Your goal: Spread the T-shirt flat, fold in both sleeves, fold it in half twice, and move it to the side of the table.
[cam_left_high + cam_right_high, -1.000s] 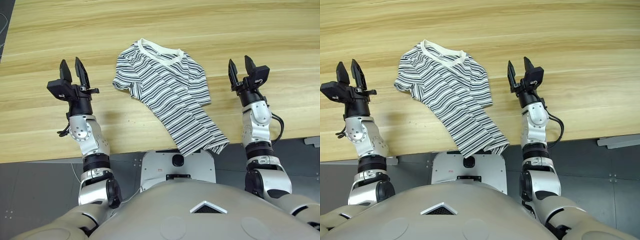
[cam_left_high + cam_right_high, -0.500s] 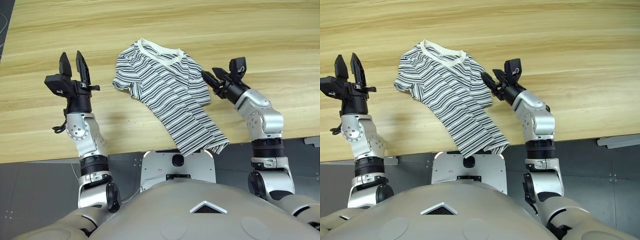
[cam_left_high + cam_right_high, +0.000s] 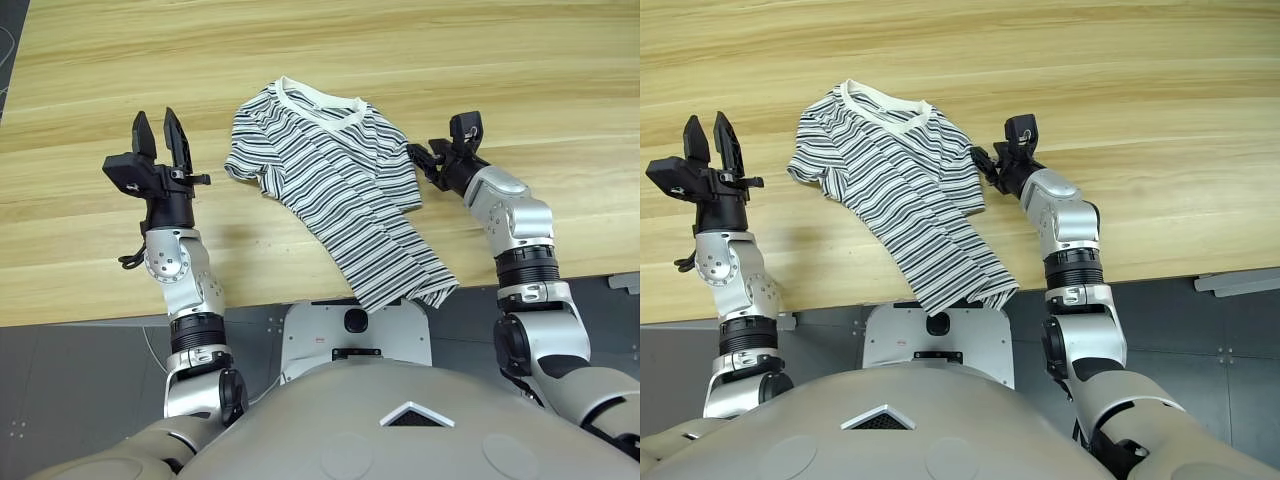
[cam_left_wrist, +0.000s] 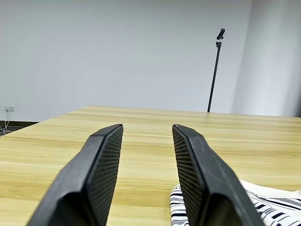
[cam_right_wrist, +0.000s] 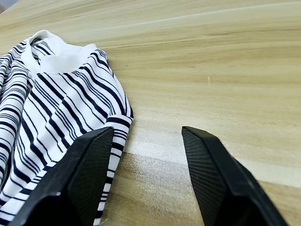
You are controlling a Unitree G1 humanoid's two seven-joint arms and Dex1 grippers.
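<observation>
The right gripper (image 5: 148, 133) sat low over the table (image 3: 520, 70) with its two fingers spread. The striped T-shirt (image 3: 335, 190) lay just to that gripper's left, its sleeve edge right at the fingertips. One finger (image 5: 87, 169) seemed to overlap the fabric's border, though contact could not be confirmed. From there the shirt ran aslant, its white collar farther from the robot than the gripper and its hem drooping over the near table edge. The left gripper (image 3: 155, 118) pointed roughly level above the table, fingers parted and holding nothing. The shirt's other sleeve lay to its right, near but apart.
</observation>
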